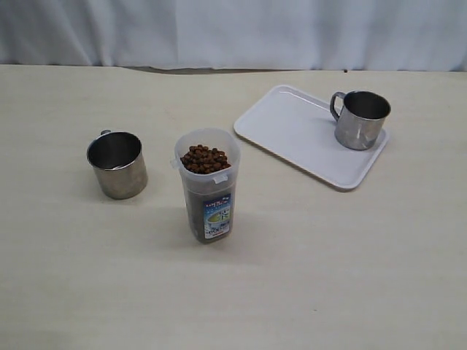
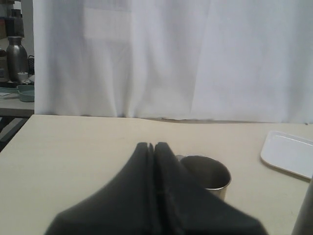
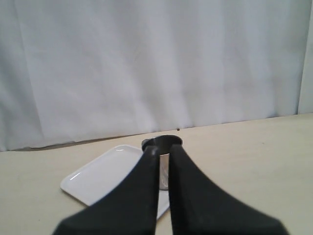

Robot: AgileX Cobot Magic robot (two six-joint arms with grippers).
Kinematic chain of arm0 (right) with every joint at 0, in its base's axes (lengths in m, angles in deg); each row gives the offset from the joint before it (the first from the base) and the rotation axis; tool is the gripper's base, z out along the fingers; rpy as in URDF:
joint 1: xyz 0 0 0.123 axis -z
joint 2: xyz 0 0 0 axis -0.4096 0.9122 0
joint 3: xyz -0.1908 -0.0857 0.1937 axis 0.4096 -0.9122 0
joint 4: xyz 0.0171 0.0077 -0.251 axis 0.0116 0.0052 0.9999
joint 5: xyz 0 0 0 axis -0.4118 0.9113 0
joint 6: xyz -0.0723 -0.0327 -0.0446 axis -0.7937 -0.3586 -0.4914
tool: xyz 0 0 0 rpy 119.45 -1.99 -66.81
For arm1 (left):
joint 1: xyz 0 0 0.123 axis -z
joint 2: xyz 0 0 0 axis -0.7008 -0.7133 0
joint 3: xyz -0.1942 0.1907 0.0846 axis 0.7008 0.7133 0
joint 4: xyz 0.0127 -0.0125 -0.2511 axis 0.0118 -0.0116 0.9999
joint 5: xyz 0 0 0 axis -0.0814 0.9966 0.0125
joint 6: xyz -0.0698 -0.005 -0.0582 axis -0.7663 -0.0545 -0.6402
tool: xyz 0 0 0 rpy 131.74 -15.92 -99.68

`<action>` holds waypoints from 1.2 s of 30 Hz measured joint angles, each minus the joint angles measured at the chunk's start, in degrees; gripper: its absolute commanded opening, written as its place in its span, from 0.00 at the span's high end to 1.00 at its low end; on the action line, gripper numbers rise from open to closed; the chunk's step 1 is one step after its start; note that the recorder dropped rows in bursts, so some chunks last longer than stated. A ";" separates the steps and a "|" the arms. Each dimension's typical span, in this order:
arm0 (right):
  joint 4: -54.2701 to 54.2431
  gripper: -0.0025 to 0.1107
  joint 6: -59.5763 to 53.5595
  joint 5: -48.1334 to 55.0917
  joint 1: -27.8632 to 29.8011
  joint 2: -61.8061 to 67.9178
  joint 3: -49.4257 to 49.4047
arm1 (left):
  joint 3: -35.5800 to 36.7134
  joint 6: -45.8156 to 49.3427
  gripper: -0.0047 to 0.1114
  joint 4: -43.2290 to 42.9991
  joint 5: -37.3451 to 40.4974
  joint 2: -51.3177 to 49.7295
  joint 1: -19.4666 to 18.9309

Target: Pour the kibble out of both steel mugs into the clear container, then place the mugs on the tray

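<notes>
left gripper (image 2: 151, 145): my jaws pressed together, holding nothing.
right gripper (image 3: 163, 149): jaws drawn in to a thin slit, nothing between them.
clear container (image 1: 208, 186): upright mid-table, kibble (image 1: 205, 158) heaped near its rim.
left mug (image 1: 117, 164): upright on the bare table (image 1: 350, 277) at 9 o'clock from the container, close but apart; looks empty; handle toward 11 o'clock.
right mug (image 1: 361, 120): upright on the tray (image 1: 292, 127), at its 3 o'clock end, handle toward 10 o'clock.
tray position: 2 o'clock from the container, long axis running 10 to 4.
step, my guess: pouring doesn't look done; one mug is on the tray, the left mug not yet.
key relation: left mug (image 2: 208, 174) sits just beyond my left fingertips, a bit off-line; my left arm is nearer. Carry path to the tray runs toward 2 o'clock past the container, so tipping it is the risk.
view gaps: the exterior view shows neither gripper; only the wrist views show jaws. The right wrist view shows the right mug (image 3: 161, 143) straight ahead on the tray (image 3: 105, 174). Kibble shows in the exterior view only.
</notes>
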 measured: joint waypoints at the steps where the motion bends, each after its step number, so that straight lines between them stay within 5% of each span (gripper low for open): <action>1: 0.00 0.93 0.00 0.10 0.00 0.00 0.00 | 0.00 0.00 0.96 0.00 0.00 0.00 0.00; 21: 0.00 0.93 0.00 0.09 0.00 0.00 0.00 | 0.00 0.11 0.96 -0.19 -0.15 0.00 0.00; 36: 0.00 0.93 0.00 0.09 0.00 0.00 0.00 | 0.00 -3.16 0.96 -2.68 -17.66 0.00 0.00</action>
